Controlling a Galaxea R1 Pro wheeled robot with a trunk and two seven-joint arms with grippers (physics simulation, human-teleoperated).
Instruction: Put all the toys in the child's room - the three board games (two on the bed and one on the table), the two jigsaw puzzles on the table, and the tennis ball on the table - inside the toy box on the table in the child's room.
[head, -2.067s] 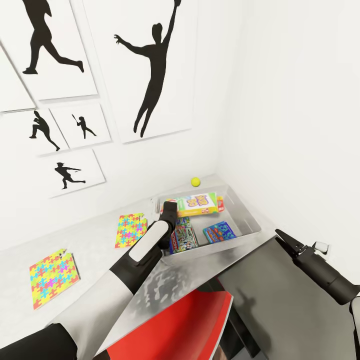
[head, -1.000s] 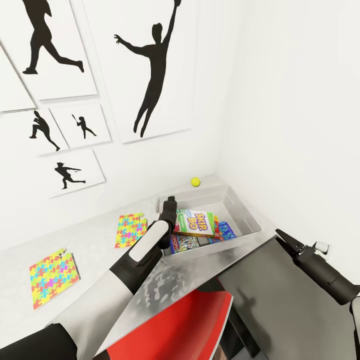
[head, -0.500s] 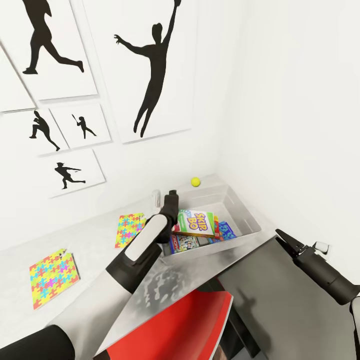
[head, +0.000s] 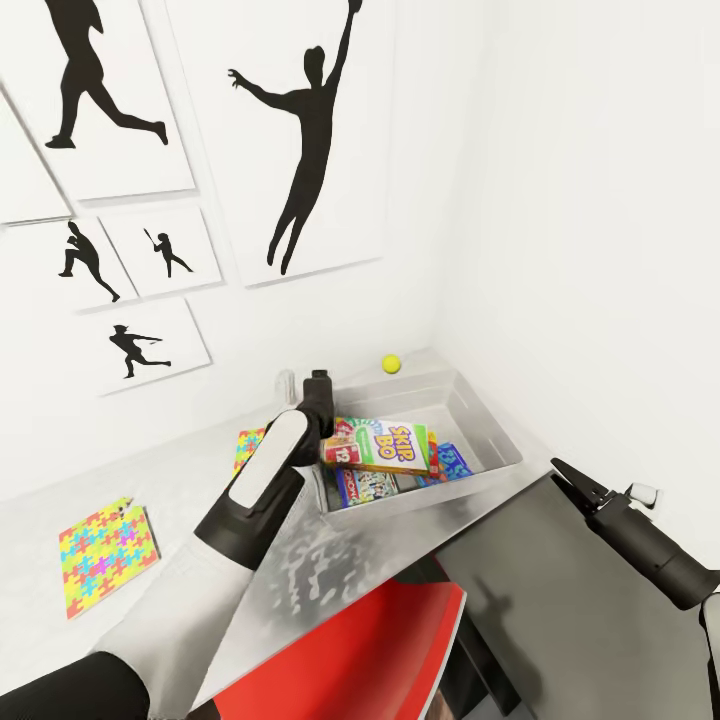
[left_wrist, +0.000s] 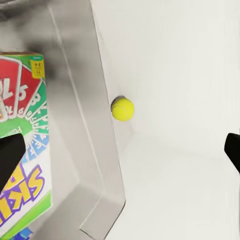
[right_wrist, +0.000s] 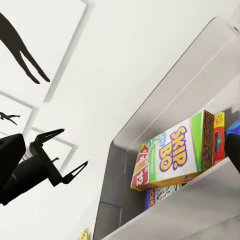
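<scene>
my left gripper (head: 302, 385) has lifted up and back from the toy box (head: 480, 415) since a moment ago, its fingers spread and holding nothing. the skip bo board game (head: 390, 447) lies tilted inside the box, atop the other two games (head: 372, 487). the tennis ball (head: 391, 363) sits on the table (head: 190, 480) just behind the box. one jigsaw puzzle (head: 105, 555) lies well left; another (head: 247, 444) peeks from behind my forearm. my right gripper (head: 568, 480) hangs well right, jaws slightly parted.
</scene>
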